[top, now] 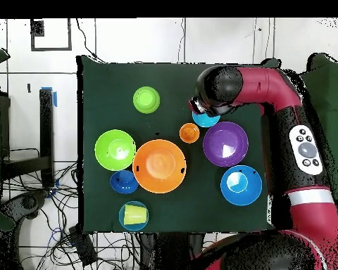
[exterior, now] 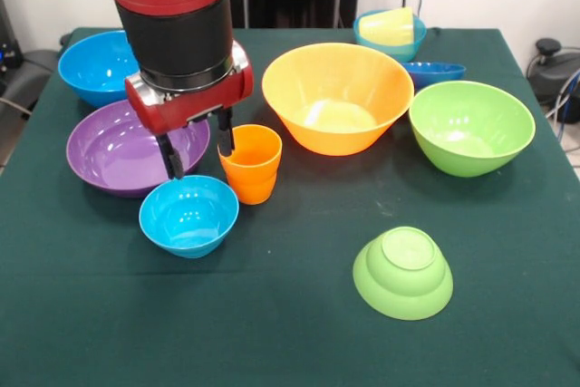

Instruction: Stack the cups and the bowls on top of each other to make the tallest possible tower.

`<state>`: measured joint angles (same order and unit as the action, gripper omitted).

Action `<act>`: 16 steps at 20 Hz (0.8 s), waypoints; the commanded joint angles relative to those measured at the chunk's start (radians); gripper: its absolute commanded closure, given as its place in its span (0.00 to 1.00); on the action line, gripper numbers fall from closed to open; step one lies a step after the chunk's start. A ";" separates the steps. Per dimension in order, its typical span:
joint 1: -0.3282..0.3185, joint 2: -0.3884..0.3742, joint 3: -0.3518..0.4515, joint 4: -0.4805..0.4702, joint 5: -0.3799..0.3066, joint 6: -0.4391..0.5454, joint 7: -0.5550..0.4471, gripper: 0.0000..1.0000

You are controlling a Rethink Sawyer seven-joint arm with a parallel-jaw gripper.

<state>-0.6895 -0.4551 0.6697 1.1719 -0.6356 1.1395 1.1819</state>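
one tool [exterior: 198,142] open, above light blue bowl [exterior: 188,215], orange cup [exterior: 251,162] beside

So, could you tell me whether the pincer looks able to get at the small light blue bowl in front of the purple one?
Probably yes: the pincer hangs open right above the small light blue bowl, which sits upright with nothing inside it; the orange cup stands just beside.

A lab: cloth-covered table [exterior: 272,333], loose cables [top: 73,242] on tiled floor.
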 commanded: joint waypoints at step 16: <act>-0.029 -0.018 -0.058 0.147 -0.057 -0.090 -0.062 0.00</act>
<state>-0.7183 -0.4791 0.6695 1.2279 -0.6356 1.1317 1.1819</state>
